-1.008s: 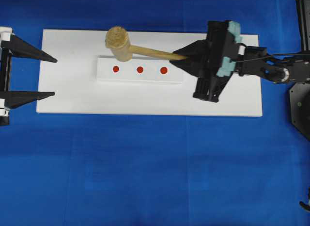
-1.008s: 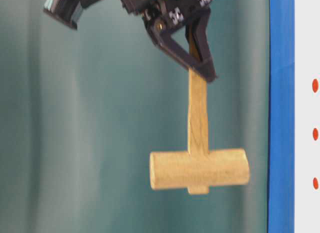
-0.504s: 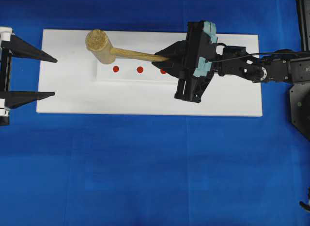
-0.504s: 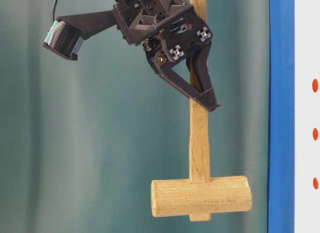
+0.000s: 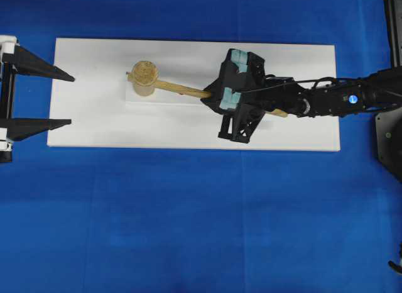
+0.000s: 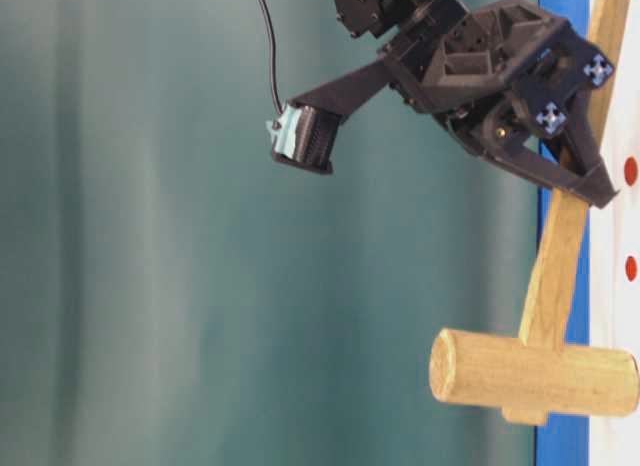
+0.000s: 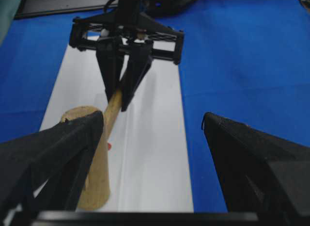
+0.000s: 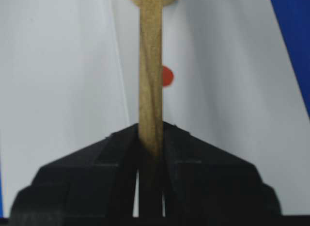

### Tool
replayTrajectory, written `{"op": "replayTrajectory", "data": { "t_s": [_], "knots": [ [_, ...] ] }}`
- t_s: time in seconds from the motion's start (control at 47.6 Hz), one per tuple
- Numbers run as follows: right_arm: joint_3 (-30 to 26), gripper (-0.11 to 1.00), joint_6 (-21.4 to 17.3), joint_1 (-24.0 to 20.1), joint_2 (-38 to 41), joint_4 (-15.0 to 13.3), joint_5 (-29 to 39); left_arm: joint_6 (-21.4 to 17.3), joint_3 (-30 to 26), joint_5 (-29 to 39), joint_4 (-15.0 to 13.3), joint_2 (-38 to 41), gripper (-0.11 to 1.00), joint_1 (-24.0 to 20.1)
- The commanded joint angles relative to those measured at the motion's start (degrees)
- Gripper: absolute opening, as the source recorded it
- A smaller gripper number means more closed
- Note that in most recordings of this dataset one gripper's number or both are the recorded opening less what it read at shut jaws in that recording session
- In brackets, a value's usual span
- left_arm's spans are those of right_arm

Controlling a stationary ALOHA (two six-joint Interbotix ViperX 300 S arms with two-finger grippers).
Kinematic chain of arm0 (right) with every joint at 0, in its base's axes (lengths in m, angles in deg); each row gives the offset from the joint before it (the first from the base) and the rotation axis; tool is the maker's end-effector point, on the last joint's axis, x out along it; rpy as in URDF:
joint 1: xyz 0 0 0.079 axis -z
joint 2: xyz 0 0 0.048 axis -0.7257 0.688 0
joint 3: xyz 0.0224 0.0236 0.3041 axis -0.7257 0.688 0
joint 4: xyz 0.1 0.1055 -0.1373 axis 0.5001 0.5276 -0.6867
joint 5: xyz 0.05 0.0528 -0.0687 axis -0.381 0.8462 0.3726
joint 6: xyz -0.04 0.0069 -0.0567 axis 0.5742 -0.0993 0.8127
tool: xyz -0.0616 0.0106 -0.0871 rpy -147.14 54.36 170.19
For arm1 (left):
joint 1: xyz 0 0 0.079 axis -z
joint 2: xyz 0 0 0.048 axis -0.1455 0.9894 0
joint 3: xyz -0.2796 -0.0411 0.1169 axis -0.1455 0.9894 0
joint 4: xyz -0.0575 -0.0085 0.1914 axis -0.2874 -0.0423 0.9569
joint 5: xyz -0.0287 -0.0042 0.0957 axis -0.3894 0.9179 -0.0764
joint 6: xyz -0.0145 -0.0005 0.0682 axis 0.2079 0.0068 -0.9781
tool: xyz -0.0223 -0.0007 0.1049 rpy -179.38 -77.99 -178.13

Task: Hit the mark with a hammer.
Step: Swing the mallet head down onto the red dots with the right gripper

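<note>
No writing can be read on anything. The right gripper [image 5: 210,95] pinches the hammer [image 5: 164,85] by its handle; beyond the fingertips the handle runs out to the head, standing end-down on the white strip [image 5: 182,99]. The left gripper [image 5: 70,100] stands spread, holding nothing.
</note>
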Motion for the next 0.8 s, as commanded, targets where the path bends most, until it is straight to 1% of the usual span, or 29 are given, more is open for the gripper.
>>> {"op": "replayTrajectory", "data": {
  "t_s": [0.0, 0.168, 0.336, 0.42, 0.546, 0.777],
  "knots": [
    [0.2, 0.03, -0.1, 0.0, -3.3, 0.2, -1.7, 0.3, -0.5, -0.3, -0.1, 0.3, 0.81, 0.0],
    [0.4, 0.03, 0.6, 0.0, -7.7, -0.1, -2.5, 0.3, -0.5, -0.3, -0.1, 0.3, 0.81, 0.0],
    [1.8, 0.03, 0.8, -0.9, -14.7, -2.3, -2.4, 0.3, -0.5, -0.3, -0.1, 0.1, 0.81, 0.0],
    [3.1, 0.03, 0.8, -1.3, -17.9, -2.7, -2.5, 0.3, -0.5, -0.3, -0.1, 0.1, 0.81, 0.0],
    [6.1, 0.03, 0.8, -1.8, -22.2, -2.7, -2.7, 0.3, -0.5, -0.3, -0.1, 0.1, 0.81, 0.1],
    [9.7, 0.03, 0.4, -1.9, -26.6, -2.5, -4.6, 0.3, -0.4, -0.2, -0.2, 0.1, 0.81, 0.1]
  ]
}}
